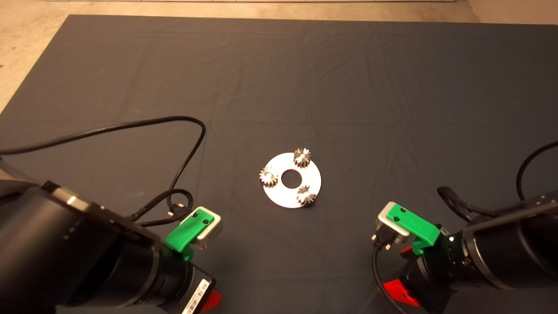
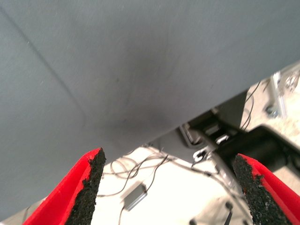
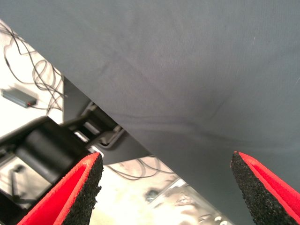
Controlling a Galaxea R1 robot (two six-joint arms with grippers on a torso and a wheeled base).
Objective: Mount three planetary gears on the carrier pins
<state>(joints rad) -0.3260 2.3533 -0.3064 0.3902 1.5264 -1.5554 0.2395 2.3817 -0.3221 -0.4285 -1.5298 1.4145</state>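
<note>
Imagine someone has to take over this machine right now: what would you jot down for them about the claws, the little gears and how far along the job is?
Left gripper: open, empty, moving slowly over the near left edge of the mat.
Right gripper: open, empty, moving slowly over the near right edge.
The round plate lies mid-mat. All three planetary gears sit on it around the central hole: one at the far side, one at the left, one at the near right.
Done: each gear appears to be on a carrier pin.
Left: apparently nothing; just check seating, since the pins are mostly hidden.
</note>
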